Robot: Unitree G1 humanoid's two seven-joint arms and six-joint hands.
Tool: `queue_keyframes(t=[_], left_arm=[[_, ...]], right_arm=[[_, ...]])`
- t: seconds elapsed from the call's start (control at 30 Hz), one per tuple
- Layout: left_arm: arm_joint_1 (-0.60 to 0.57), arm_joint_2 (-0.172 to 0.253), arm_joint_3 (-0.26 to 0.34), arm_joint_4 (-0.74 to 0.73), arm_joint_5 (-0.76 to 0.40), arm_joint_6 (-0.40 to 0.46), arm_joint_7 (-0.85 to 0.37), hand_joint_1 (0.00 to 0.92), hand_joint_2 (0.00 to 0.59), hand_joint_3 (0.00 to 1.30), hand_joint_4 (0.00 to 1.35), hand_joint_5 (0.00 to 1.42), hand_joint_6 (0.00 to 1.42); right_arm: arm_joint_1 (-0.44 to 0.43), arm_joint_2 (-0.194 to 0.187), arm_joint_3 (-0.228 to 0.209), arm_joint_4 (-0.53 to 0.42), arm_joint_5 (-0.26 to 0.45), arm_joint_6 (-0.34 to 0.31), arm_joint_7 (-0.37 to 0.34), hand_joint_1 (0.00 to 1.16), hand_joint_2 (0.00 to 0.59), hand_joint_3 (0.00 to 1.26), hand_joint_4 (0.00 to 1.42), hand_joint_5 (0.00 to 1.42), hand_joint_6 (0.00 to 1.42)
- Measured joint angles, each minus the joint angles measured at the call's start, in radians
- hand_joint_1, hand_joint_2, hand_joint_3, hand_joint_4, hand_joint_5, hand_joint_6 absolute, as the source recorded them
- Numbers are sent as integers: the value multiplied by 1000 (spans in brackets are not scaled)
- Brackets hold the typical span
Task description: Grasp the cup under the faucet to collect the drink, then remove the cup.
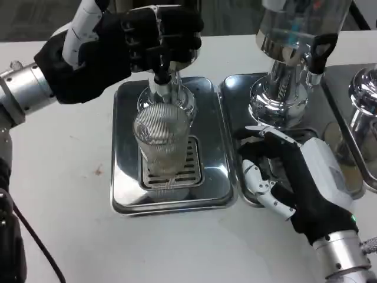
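The left hand (pixel 147 38) is up at the top, with its dark fingers held out nearly straight at the top of the faucet (pixel 162 71). Right below it stands the cup (pixel 162 141), a clear glass with thin ribs. The cup sits upright on the slotted grate (pixel 191 168) in the middle of a shiny metal tray (pixel 126 177), right under the faucet. The right hand (pixel 294 177) is low on the other side, holding nothing, with its fingers spread and pointing toward the cup. It rests over the edge of a second tray (pixel 232 94), and is near the cup but not touching it. A big shiny drink machine (pixel 285 76) stands on that second tray, just behind the right hand. Everything sits on the white table (pixel 65 194).
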Motion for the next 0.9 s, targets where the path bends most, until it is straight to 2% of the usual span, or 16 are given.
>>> queue_keyframes(t=[0.27,0.67,0.9], left_arm=[[29,-6,-3,-3,8,-98,7,0,56,295,192,201,135],[49,-4,-20,-3,37,-161,11,0,54,304,204,214,138],[71,-1,-34,-9,44,-239,26,0,57,310,210,214,141]], right_arm=[[0,-1,-2,0,3,0,0,386,494,405,504,490,404],[-1,-4,-4,0,6,0,0,386,494,405,504,490,404],[-2,-5,-4,0,17,0,1,386,494,405,504,490,404]])
